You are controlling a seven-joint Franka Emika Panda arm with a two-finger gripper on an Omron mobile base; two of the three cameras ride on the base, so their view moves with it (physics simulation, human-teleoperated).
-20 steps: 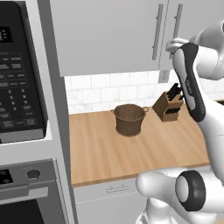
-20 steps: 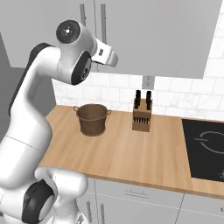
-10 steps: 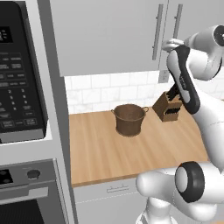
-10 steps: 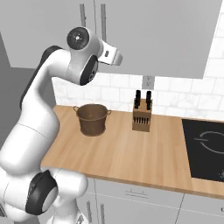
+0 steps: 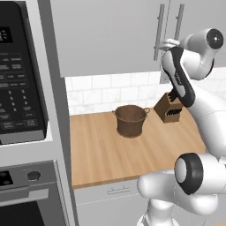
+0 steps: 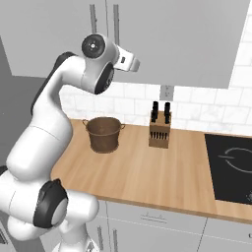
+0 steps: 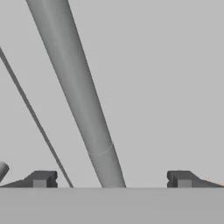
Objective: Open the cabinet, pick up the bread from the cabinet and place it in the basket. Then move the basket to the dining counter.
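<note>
1. Cabinet, left base view: light grey flat panels across the top of the frame, doors shut, two vertical silver bar handles at upper right. The gripper sits at the handles.
2. Right base view: cabinet at the top; brown woven basket on the worktop, centre left.
3. Hand view: handle bar runs diagonally between wide-open fingertips, untouched.

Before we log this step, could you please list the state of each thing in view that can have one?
cabinet: both doors shut, bread not visible.
bar handle: between the open fingertips, not gripped.
gripper: open, empty, at the handle.
basket: upright on the worktop, empty as far as visible.
knife block: standing on the worktop, knives in.
cooktop: nothing on it, no glow.
oven: door shut.
</note>
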